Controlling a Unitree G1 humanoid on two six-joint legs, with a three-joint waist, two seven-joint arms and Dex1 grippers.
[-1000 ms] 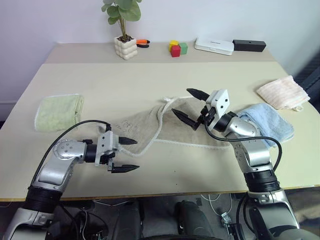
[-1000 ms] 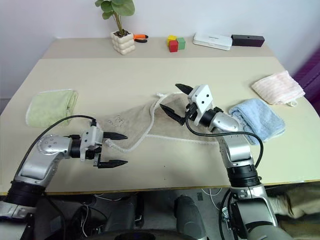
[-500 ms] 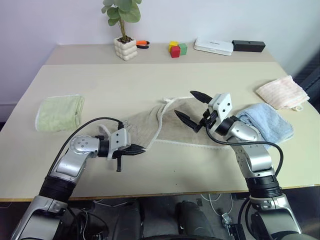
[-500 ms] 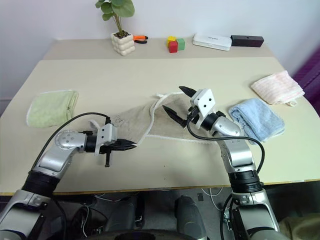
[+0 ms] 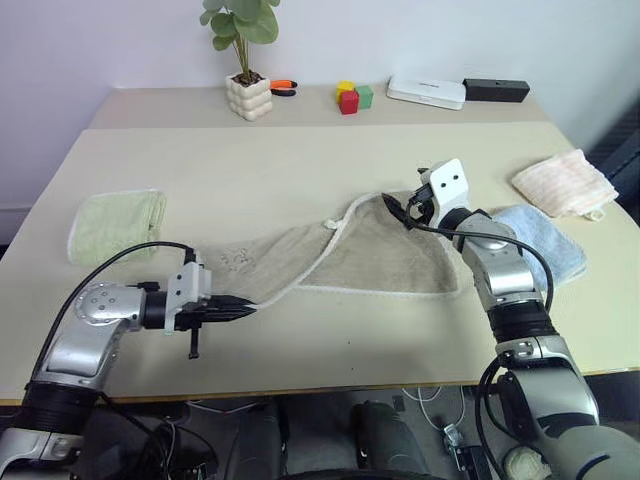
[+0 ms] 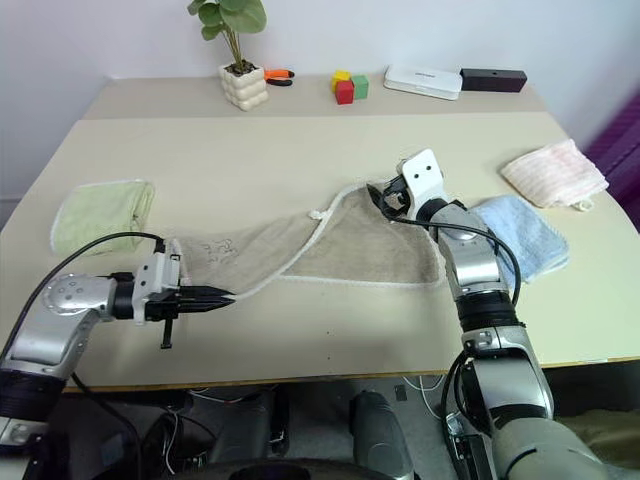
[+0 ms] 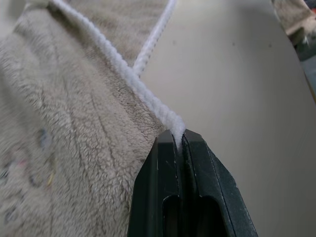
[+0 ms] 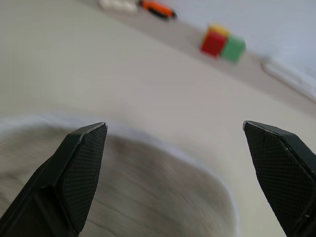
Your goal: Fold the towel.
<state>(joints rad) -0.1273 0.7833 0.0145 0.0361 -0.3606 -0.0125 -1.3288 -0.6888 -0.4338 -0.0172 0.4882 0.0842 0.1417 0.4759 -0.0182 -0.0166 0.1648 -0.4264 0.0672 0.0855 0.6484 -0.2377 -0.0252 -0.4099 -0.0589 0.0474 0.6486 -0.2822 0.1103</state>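
Note:
The beige towel (image 5: 350,255) lies stretched across the middle of the table, with its white corded edging (image 7: 123,69) running diagonally over it. My left gripper (image 5: 245,304) is at the towel's near left edge, shut on the white cord, which is pinched between the black fingertips (image 7: 165,148). My right gripper (image 5: 398,208) hovers over the towel's far right corner. It is open, with its fingers (image 8: 81,158) spread wide above the cloth's curved rim (image 8: 163,143) and nothing between them.
A light green towel (image 5: 115,225) lies at the left. A blue towel (image 5: 548,243) and a pale pink towel (image 5: 565,183) lie at the right. A potted plant (image 5: 248,90), coloured blocks (image 5: 351,97), a white box (image 5: 428,92) and a black box (image 5: 497,90) line the back.
My left gripper shut on the towel's corded edge and drew it leftward, stretching the cloth flatter. My right gripper stayed open and moved away and to the right, to the far corner.

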